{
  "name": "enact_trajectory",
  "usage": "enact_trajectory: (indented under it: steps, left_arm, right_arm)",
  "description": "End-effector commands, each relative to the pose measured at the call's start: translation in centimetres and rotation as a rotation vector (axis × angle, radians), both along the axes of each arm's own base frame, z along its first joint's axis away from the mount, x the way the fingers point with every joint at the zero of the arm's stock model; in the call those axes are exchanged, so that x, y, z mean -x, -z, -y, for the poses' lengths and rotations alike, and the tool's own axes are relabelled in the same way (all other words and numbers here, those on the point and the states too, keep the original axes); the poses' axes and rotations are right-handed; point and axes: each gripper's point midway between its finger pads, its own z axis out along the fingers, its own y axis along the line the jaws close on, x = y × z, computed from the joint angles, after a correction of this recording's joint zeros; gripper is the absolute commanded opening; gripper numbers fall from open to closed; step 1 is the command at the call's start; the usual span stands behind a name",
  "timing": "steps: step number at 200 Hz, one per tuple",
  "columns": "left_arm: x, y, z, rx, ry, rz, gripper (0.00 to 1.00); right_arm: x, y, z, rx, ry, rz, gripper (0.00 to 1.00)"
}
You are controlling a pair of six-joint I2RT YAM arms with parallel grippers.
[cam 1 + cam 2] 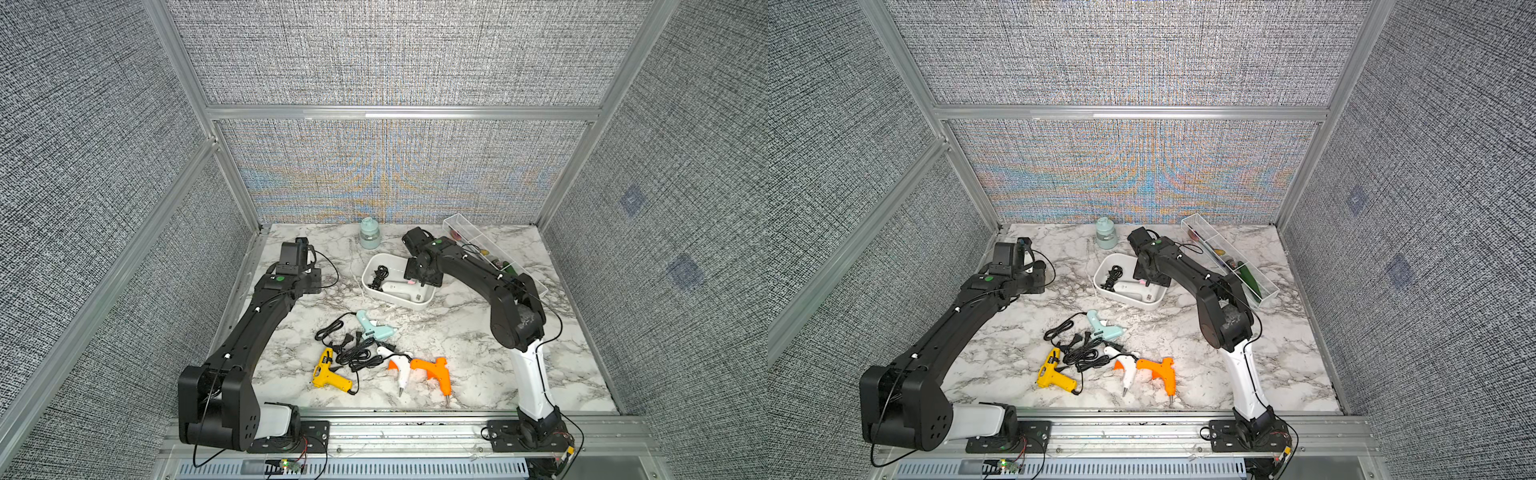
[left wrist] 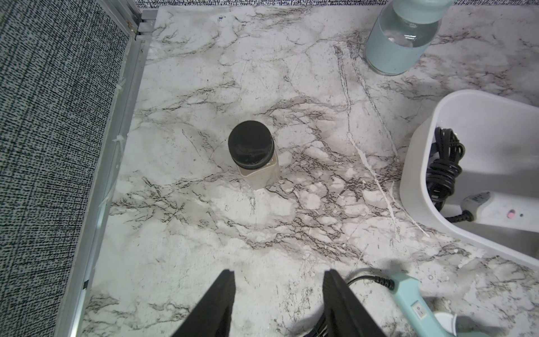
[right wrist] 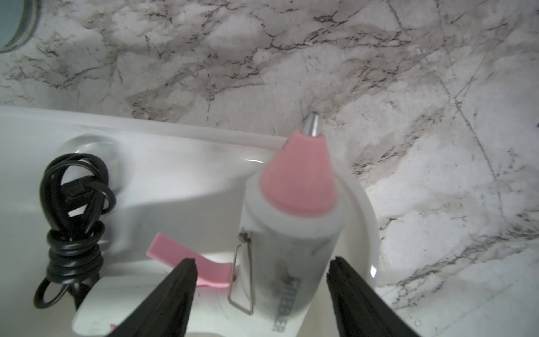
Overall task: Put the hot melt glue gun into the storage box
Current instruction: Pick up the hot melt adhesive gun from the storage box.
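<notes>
1. The right gripper (image 3: 262, 262) is hanging over the shallow white plastic storage box (image 1: 401, 303). Its jaws are standing spread on both sides of the white hot melt glue gun with the pink cone nozzle (image 3: 291, 248) and are not pinching it.
2. The glue gun is standing with its nozzle up inside the storage box, next to the bundled black cord (image 3: 73, 210). Its metal tip (image 3: 312, 125) is seeming to reach over the rim at 1 corner.
3. The step in hand is probably the grasp. To do it well, the right gripper should be closing its jaws on the white body, so that no finger is catching the thin wire stand (image 3: 242, 280) or the pink trigger (image 3: 186, 259).
4. If the tip is really resting on the rim, the glue gun could be rolling out; a soft push toward the middle is helping here.
5. The left gripper (image 2: 279, 274) is hovering with jaws spread and empty above the marble-pattern table (image 2: 204, 218), apart from the storage box.
</notes>
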Motion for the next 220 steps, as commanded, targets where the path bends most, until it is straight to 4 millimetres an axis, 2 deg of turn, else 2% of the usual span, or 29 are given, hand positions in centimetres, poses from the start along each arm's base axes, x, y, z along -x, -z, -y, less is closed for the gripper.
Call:
enact_trajectory:
  steps: [1, 27, 50, 75, 96, 130, 159, 189, 220]
  left_arm:
    - [0.3, 0.0, -0.1, -0.006, 0.000, -0.013, 0.54]
    - [0.3, -0.1, 0.0, -0.006, 0.001, -0.011, 0.54]
    - [0.3, -0.1, -0.1, -0.008, 0.002, -0.012, 0.54]
    - [0.4, 0.0, -0.1, -0.012, 0.001, -0.013, 0.54]
    - [0.3, 0.0, -0.1, -0.010, 0.001, -0.013, 0.54]
    - [0.3, -0.1, -0.1, -0.007, -0.001, -0.011, 0.54]
    - [0.4, -0.3, 0.1, -0.006, -0.002, -0.005, 0.54]
    - [0.4, -0.2, 0.1, -0.006, -0.004, -0.005, 0.54]
    - [0.4, -0.2, 0.3, -0.003, -0.001, -0.005, 0.54]
  right_arm:
    - [-0.3, 0.5, 0.3, 0.015, 0.008, 0.003, 0.72]
    - [-0.8, 0.6, 0.4, 0.014, 0.013, 0.013, 0.61]
    - [-1.2, 0.3, 0.5, 0.012, 0.015, 0.027, 0.46]
    - [-1.7, -1.1, 0.5, 0.009, 0.010, 0.058, 0.29]
    - [-2.1, -2.8, 0.5, 0.005, 0.003, 0.090, 0.19]
    - [-2.2, -4.7, 0.6, -0.016, 0.001, 0.109, 0.17]
    - [-1.5, -5.4, 0.1, -0.094, 0.009, 0.088, 0.18]
    - [0.0, -4.9, -0.7, -0.227, 0.079, 0.054, 0.19]
    - [0.3, -4.8, -1.2, -0.313, 0.164, 0.056, 0.20]
